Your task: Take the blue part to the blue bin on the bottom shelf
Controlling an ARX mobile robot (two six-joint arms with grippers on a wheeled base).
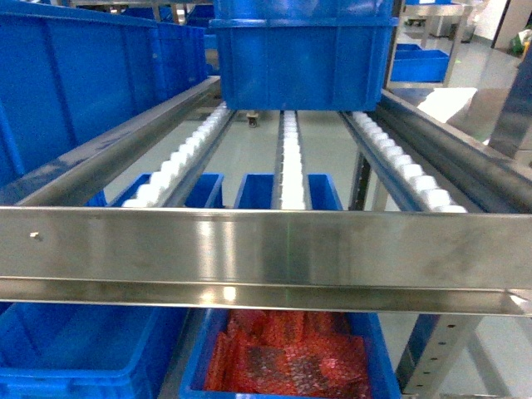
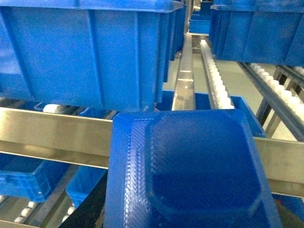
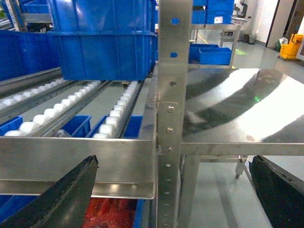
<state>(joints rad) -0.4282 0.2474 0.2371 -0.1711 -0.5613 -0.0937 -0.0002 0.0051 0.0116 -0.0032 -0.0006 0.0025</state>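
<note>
The blue part (image 2: 190, 166), a flat moulded piece with a raised rim, fills the lower half of the left wrist view. My left gripper (image 2: 185, 216) is shut on it; one black finger (image 2: 90, 209) shows beside its left edge. The part hangs in front of a steel front rail (image 2: 52, 135). Under that rail the bottom shelf (image 2: 21, 217) with white rollers carries a blue bin (image 2: 28, 178). The same blue bin (image 1: 75, 349) appears low left in the head view. My right gripper (image 3: 173, 190) is open, with nothing between its fingers (image 3: 61, 199). Neither gripper appears in the head view.
A wide steel rail (image 1: 266, 249) crosses the head view, with roller tracks (image 1: 289, 162) behind it. Big blue bins (image 1: 303, 54) sit on that upper level. A blue bin of red packets (image 1: 291, 357) lies below the rail. A perforated upright (image 3: 168, 118) and a steel table (image 3: 237, 104) stand before the right gripper.
</note>
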